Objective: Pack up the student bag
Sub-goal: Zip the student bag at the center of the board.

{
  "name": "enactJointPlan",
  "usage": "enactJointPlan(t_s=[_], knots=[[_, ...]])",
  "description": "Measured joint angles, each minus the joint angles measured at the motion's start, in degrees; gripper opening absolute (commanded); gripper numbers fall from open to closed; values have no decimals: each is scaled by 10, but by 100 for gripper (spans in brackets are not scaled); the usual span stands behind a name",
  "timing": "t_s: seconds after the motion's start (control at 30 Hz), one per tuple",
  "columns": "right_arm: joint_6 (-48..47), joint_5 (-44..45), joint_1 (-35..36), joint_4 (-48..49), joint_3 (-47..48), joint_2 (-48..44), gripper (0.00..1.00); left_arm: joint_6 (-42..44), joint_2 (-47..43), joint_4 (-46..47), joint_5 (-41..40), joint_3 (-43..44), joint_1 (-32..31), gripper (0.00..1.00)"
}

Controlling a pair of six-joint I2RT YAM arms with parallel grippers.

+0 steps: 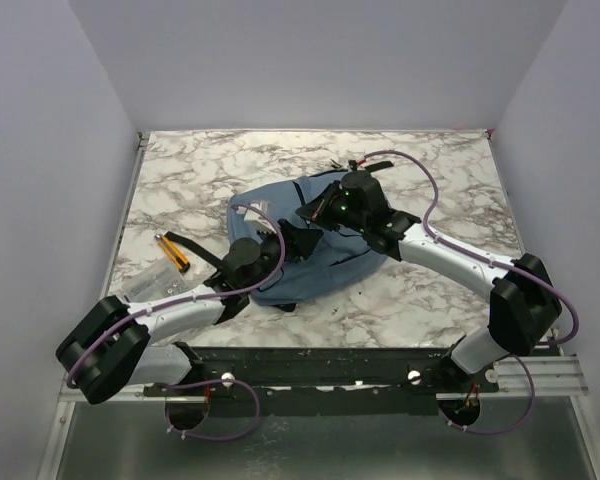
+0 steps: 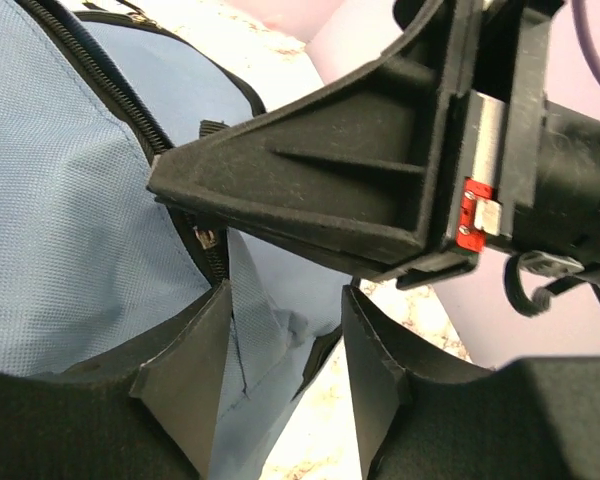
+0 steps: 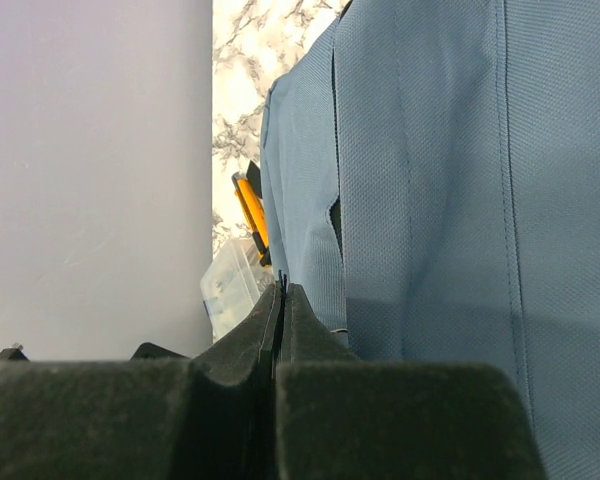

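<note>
While the soft dusty-blue fabric student bag lies on the marble desk, the left end effector stands open over it. The right end effector is closed.

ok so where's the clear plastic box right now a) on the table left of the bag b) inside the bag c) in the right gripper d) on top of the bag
a, the clear plastic box lies on the table left of the student bag, beside an orange item.
</note>
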Motion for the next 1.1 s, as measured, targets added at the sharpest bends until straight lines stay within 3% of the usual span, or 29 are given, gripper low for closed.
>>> enactJointPlan(t_s=[0.23,0.4,0.7,1.1], knots=[[0,0,0,0,-3,-3,1,0,41,-14,0,27,0,26],[-8,0,0,-3,-4,-3,0,-8,44,-32,3,28,2,0],[-63,-19,1,-9,9,13,0,-14,15,-27,33,-17,5,0],[-176,-55,-6,-70,154,137,0,-28,-45,-5,46,-116,13,0]])
